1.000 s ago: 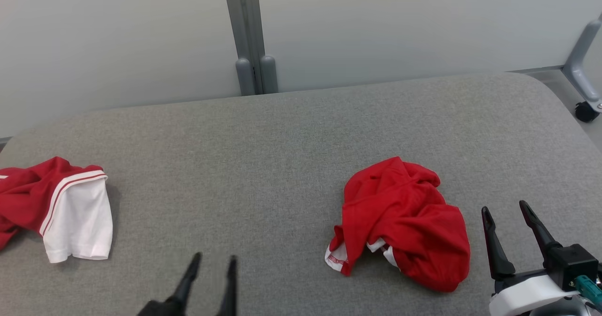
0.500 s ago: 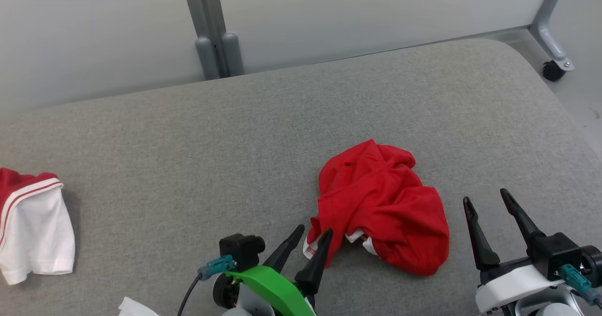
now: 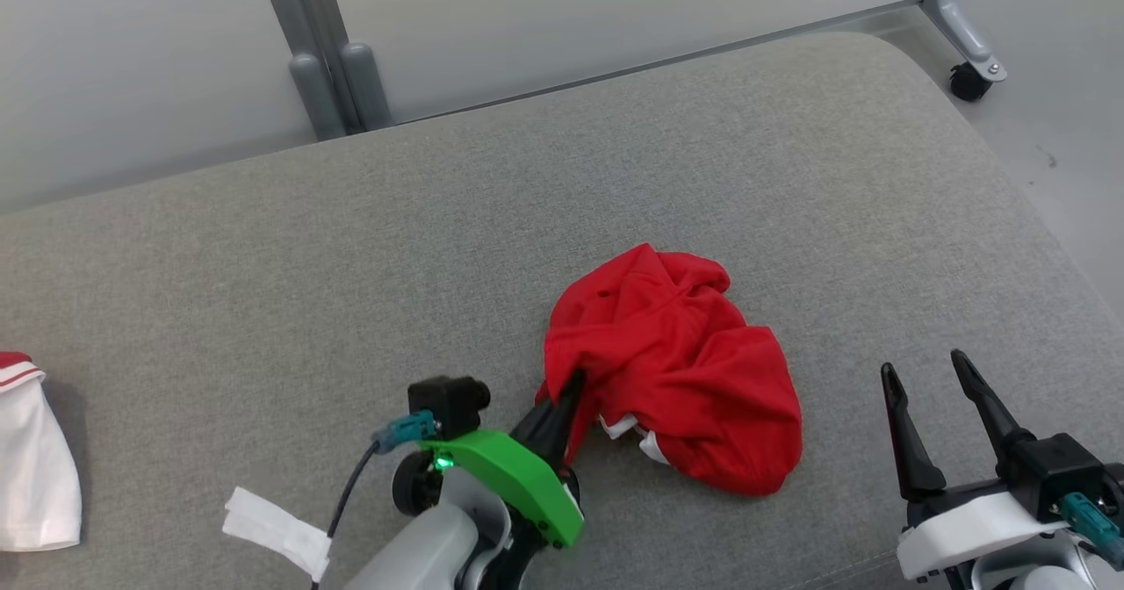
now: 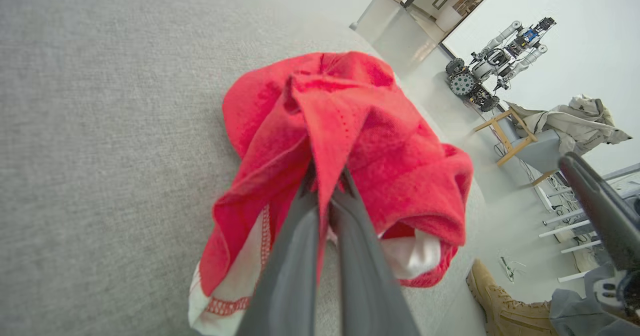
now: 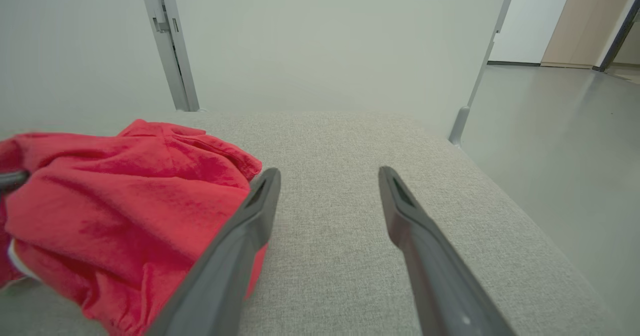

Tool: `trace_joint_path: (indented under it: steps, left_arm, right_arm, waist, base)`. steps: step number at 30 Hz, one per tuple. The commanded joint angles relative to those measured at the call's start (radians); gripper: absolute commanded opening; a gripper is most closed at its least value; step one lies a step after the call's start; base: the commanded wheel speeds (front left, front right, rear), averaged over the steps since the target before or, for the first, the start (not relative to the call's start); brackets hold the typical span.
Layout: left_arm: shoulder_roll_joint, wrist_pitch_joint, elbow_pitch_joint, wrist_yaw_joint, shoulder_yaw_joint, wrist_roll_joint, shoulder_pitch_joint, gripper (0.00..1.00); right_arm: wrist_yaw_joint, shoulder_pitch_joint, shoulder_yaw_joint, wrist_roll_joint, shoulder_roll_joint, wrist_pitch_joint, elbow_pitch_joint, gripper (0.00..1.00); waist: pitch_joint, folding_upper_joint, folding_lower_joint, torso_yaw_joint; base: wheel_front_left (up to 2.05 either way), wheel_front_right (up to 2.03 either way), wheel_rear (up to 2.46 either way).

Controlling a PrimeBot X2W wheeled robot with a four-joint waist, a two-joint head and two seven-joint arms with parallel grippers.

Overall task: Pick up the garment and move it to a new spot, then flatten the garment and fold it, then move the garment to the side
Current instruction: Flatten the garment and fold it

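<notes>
- The grey padded table (image 3: 263, 265) spans the scene and leaves broad bare cloth to the left and far side. That is room for a new spot and, by my reading, for spreading out later.
- The garment (image 3: 676, 379), red with white trim, lies crumpled in a heap right of centre, toward the near edge. It rests on the table, not yet lifted.
- The left gripper (image 3: 571, 388) reaches in from the near left. Its fingers are pressed together on a fold at the heap's near-left edge, with red cloth pinched between the tips in the left wrist view (image 4: 325, 181). A hold on an outer fold probably lets the heap hang open when raised, rather than come up as a ball.
- The right gripper (image 3: 922, 363) stands near the right edge of the table, just right of the heap, with its fingers spread wide and nothing between them (image 5: 328, 172). It seems kept close to take a second hold.
- A second garment (image 3: 35, 467), white with red, lies at the far left, well apart.
</notes>
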Motion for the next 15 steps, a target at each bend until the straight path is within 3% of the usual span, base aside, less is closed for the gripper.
trace_joint_path:
  steps: [1,7,15]
  left_arm:
    - [0.005,-0.015,0.005,0.003,0.014,0.006,-0.03,0.0]
    - [0.057,-0.038,-0.05,0.051,0.114,0.003,-0.142,0.0]
    - [0.233,0.096,-0.223,0.197,0.144,0.11,-0.337,0.0]
  right_arm:
    - [0.0,0.012,-0.008,0.005,0.003,-0.003,0.0,1.0]
    - [0.0,0.029,-0.018,0.005,0.008,-0.003,0.005,1.0]
    - [0.0,0.052,-0.019,0.007,0.016,-0.003,0.005,1.0]
  waist:
    - [-0.011,-0.0001,0.0,0.015]
    - [-0.047,-0.0001,0.0,0.05]
    - [-0.082,-0.0001,0.0,0.099]
  base:
    - [0.0,0.0,0.0]
    - [0.0,0.0,0.0]
    - [0.0,0.0,0.0]
